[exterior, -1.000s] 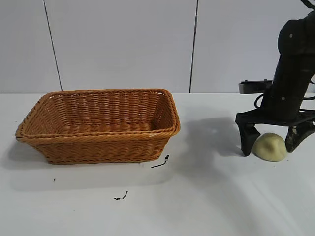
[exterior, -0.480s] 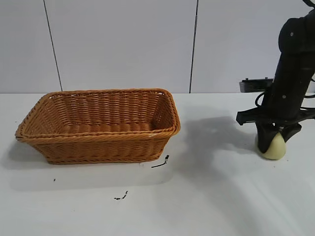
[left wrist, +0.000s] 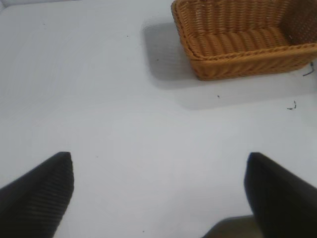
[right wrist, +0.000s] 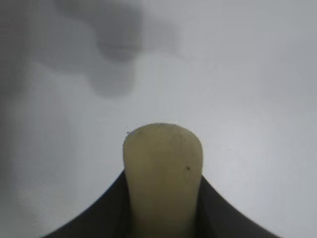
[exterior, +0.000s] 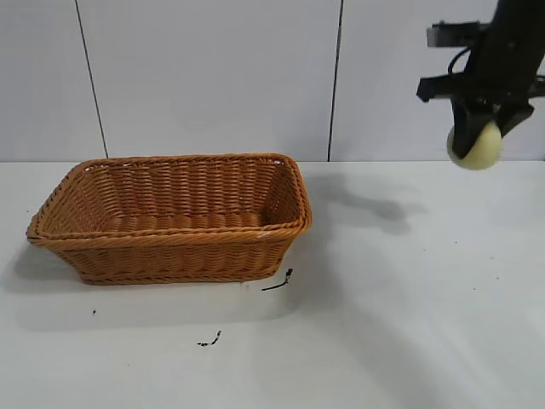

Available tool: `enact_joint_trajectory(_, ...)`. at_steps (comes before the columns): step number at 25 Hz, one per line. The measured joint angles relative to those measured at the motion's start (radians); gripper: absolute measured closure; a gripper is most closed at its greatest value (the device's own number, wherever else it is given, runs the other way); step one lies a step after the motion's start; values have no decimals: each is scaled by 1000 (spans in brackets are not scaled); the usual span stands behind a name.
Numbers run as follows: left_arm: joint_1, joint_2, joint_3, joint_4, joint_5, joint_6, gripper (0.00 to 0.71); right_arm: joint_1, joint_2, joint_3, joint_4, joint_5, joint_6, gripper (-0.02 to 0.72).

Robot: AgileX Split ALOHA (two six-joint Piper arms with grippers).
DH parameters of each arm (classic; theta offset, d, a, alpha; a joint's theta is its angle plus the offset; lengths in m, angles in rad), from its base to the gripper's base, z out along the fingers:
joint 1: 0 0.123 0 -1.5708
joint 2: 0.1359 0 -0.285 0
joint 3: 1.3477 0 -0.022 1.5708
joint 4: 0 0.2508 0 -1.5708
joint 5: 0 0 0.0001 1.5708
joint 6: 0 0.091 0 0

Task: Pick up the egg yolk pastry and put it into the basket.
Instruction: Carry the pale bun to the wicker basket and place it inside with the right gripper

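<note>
The pale yellow egg yolk pastry (exterior: pixel 477 145) hangs high above the table at the far right, squeezed between the fingers of my right gripper (exterior: pixel 473 136), which is shut on it. In the right wrist view the pastry (right wrist: pixel 162 173) fills the gap between the two dark fingers. The orange-brown wicker basket (exterior: pixel 170 243) stands on the table at the left, well apart from the pastry, and shows nothing inside. It also shows in the left wrist view (left wrist: pixel 237 59). My left gripper (left wrist: pixel 158 188) is open and empty over bare table and is out of the exterior view.
The white table (exterior: pixel 383 324) carries small black marks (exterior: pixel 278 282) next to the basket's front right corner and another (exterior: pixel 209 340) nearer the front. A grey panelled wall stands behind.
My right gripper closed on the pastry on the table, then lifted it straight up to well above the table. The basket has not moved.
</note>
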Motion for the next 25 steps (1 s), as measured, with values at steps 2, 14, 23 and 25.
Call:
enact_joint_trajectory(2, 0, 0, 0, 0, 0, 0, 14, 18, 0, -69, -2, 17, 20, 535)
enact_joint_trajectory(14, 0, 0, 0, 0, 0, 0, 14, 296, 115, -326, -8, 44, 38, 537)
enact_joint_trajectory(23, 0, 0, 0, 0, 0, 0, 14, 513, 234, -333, -4, -82, 38, 538)
enact_joint_trajectory(25, 0, 0, 0, 0, 0, 0, 14, 527, 273, -333, -1, -116, 40, 538)
